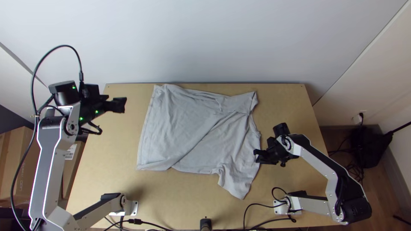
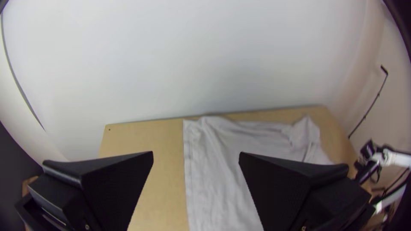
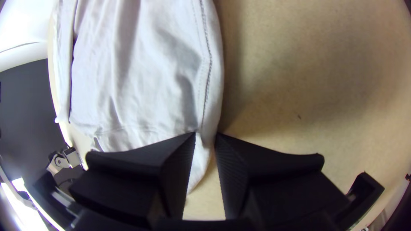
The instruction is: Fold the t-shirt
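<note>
The light grey t-shirt (image 1: 192,128) lies mostly spread on the table, wrinkled, with a diagonal crease and a sleeve angled toward the near edge. Left of the cloth, my left gripper (image 1: 124,105) is over the table's far left part. In the left wrist view that gripper (image 2: 196,156) is open, nothing between its fingers, the t-shirt (image 2: 218,171) beyond. My right gripper (image 1: 256,156) is at the shirt's right edge. In the right wrist view the gripper (image 3: 205,139) is open at a narrow stitched edge of the t-shirt (image 3: 158,64).
The wooden table (image 1: 171,192) has bare surface along its near side and right of the shirt. A wall (image 1: 205,42) rises behind the far edge. Cables (image 1: 257,205) lie near the right arm's base, and a cardboard box (image 1: 19,158) stands off the left side.
</note>
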